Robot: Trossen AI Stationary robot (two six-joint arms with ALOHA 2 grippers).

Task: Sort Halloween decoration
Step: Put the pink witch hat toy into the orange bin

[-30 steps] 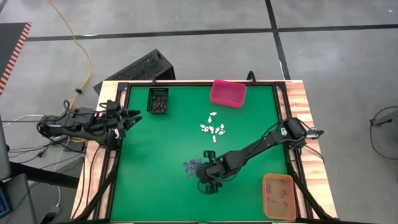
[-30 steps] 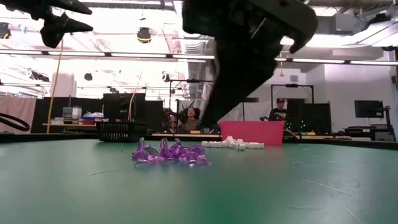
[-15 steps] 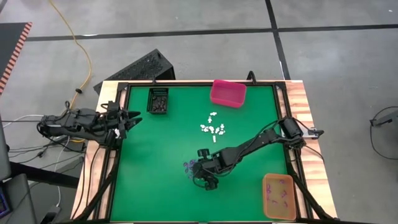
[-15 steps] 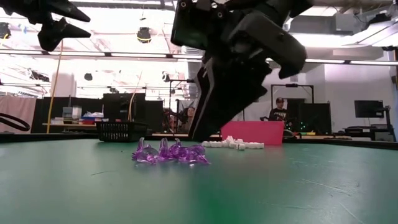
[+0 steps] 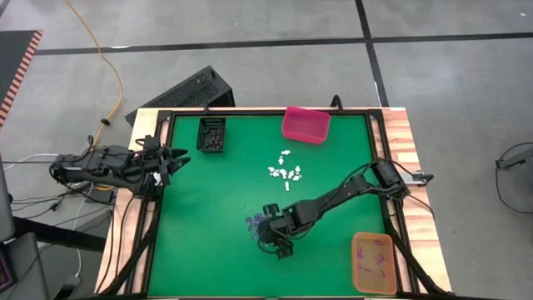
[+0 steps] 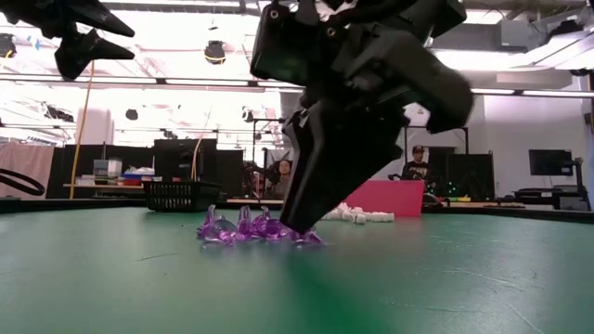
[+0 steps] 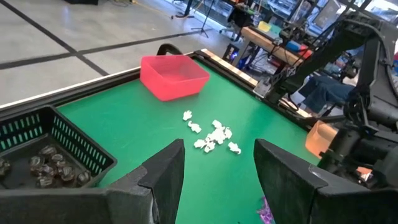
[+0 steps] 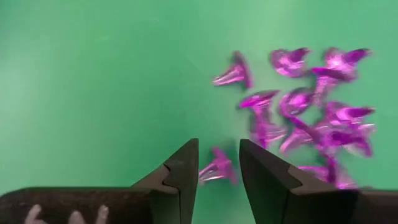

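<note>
Overhead, the right gripper sits low at the centre of the green table, its fingers parted with one purple trinket between the tips, not yet pinched. The rest of the purple trinkets cluster just beside it. White trinkets lie scattered near the middle, below a pink bin at the top edge. The left gripper waits open at the left edge.
</note>
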